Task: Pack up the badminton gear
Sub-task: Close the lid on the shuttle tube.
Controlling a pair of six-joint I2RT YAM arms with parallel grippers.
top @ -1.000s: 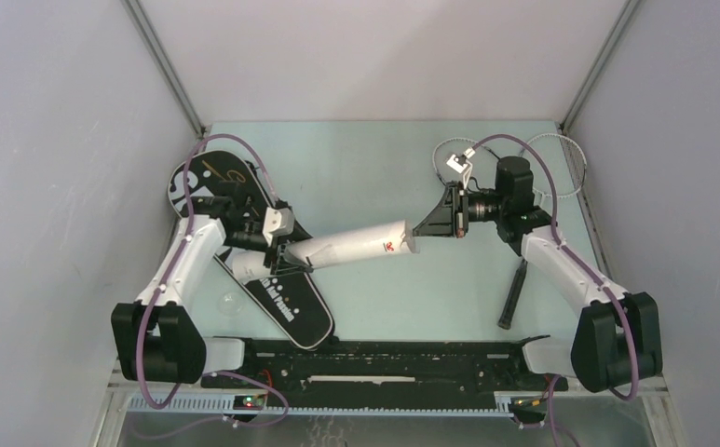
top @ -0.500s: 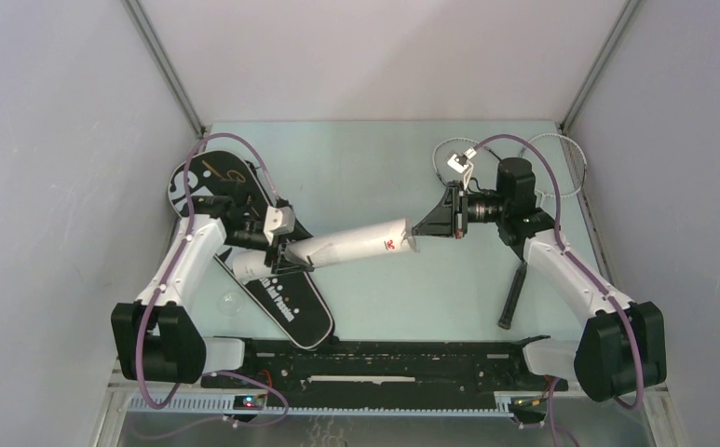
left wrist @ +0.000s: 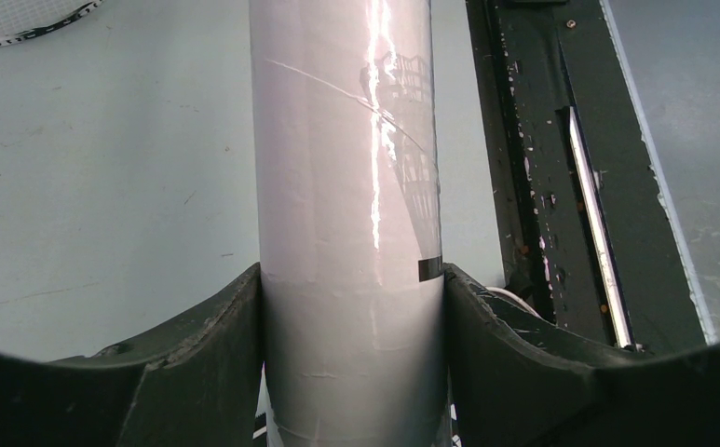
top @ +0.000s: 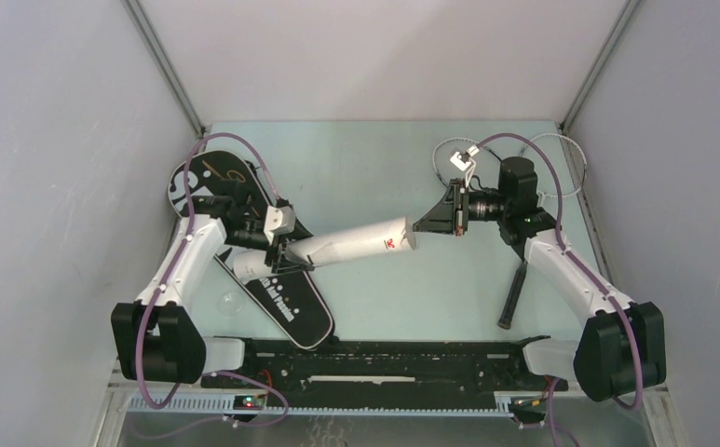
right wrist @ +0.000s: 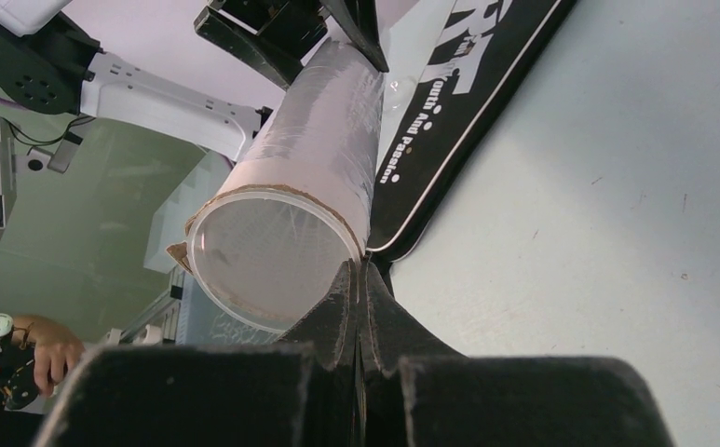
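Little has shifted since a second ago: my right gripper [top: 423, 226], jaws pressed fully together on nothing, still has its tips at the rim of the tube [top: 351, 245], while the tube has hardly moved. I judge I am working at its lid, with packing it into the bag [top: 292, 309] not yet begun. My left gripper [top: 286, 253] clamps the tube near its left end, jaws spread wide around it, over the bag's edge. Its long axis runs across the table [top: 365, 168], left end nearer me, lidded end facing my right wrist. Something netlike may sit inside, though glare leaves me unsure
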